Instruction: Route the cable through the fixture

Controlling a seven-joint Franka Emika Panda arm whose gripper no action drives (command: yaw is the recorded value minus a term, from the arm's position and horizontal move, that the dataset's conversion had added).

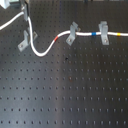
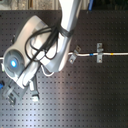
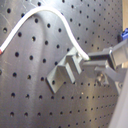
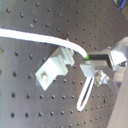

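The white cable (image 1: pixel 35 49) comes in from the first exterior view's left, rises to my gripper (image 1: pixel 24 10) at the top edge, then sags and climbs to its red band (image 1: pixel 56 38). The fixture (image 1: pixel 23 41), a slanted grey clip, stands just below the gripper, with the cable running down close by its right side. In both wrist views the gripper (image 3: pixel 88 58) (image 4: pixel 88 60) is shut on the cable (image 3: pixel 60 20) (image 4: pixel 35 37) right beside the fixture's prongs (image 3: pixel 66 71) (image 4: pixel 56 67). I cannot tell whether the cable sits in the slot. In the second exterior view the arm (image 2: pixel 47 45) hides this spot.
A second slanted clip (image 1: pixel 72 34) and a wider upright clip (image 1: pixel 104 32) stand to the first exterior view's right, and the cable runs through both, showing blue (image 1: pixel 94 34) and yellow (image 1: pixel 117 35) bands. The black perforated board (image 1: pixel 65 90) lies under everything.
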